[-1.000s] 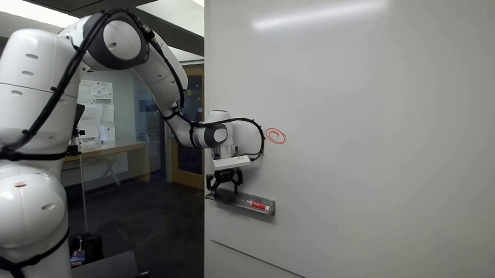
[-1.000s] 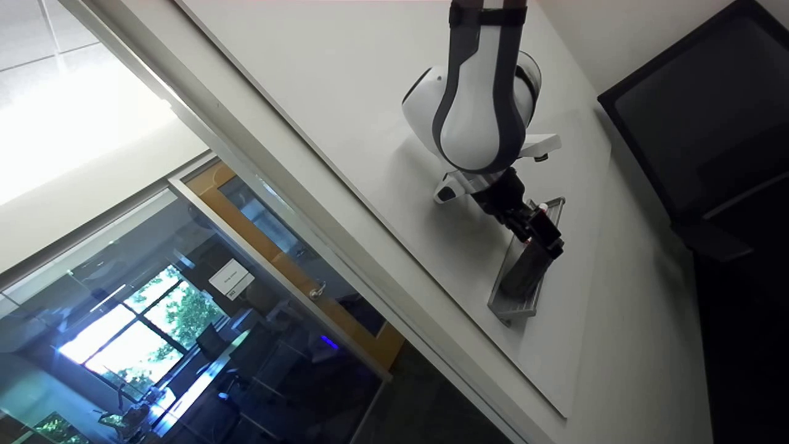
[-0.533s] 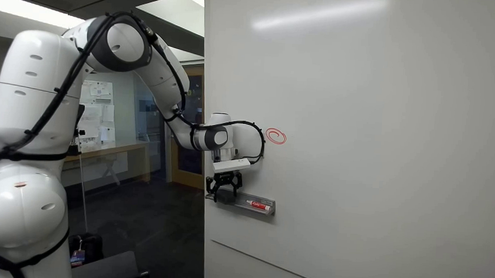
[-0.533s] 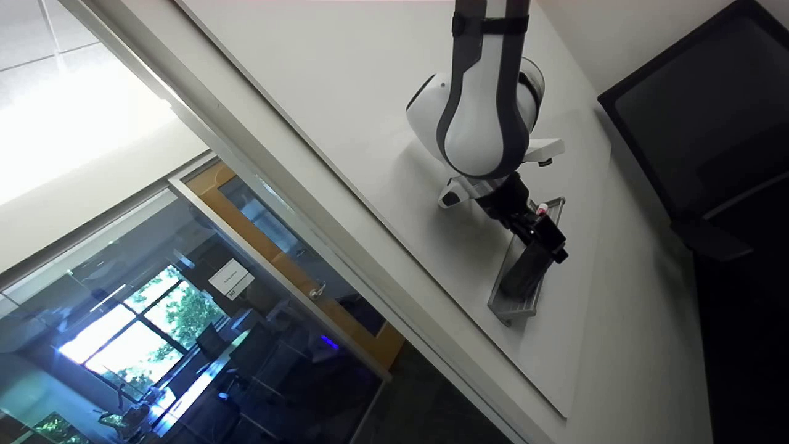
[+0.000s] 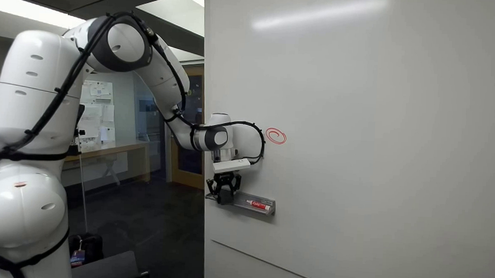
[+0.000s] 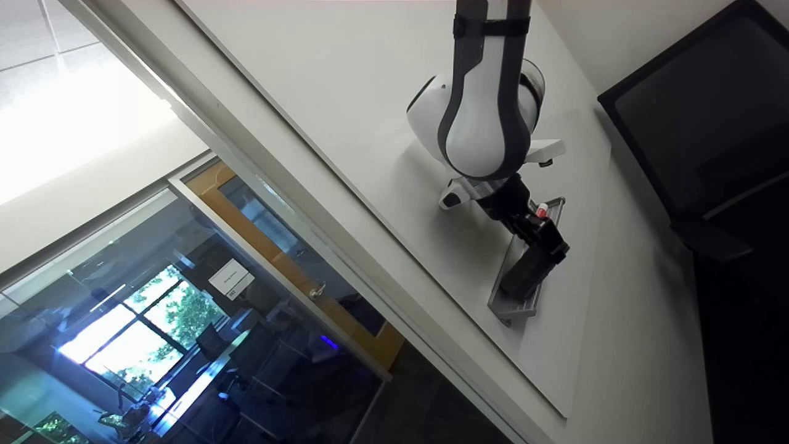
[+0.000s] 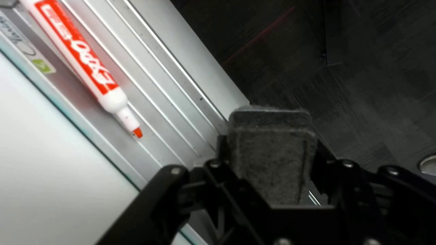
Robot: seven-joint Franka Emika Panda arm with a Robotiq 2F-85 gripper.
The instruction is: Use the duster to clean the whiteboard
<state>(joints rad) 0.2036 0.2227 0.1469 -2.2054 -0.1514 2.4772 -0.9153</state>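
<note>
Since my tool (image 5: 225, 196) is clamped around the duster (image 7: 273, 158), I should lift straight off the ledge (image 7: 160, 106) beneath my tool.

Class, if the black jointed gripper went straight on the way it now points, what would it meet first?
Beyond the dark grey, rectangular felt-like duster the gripper holds, most likely the grey, ridged metal ledge below; whether they touch is hidden.
</note>
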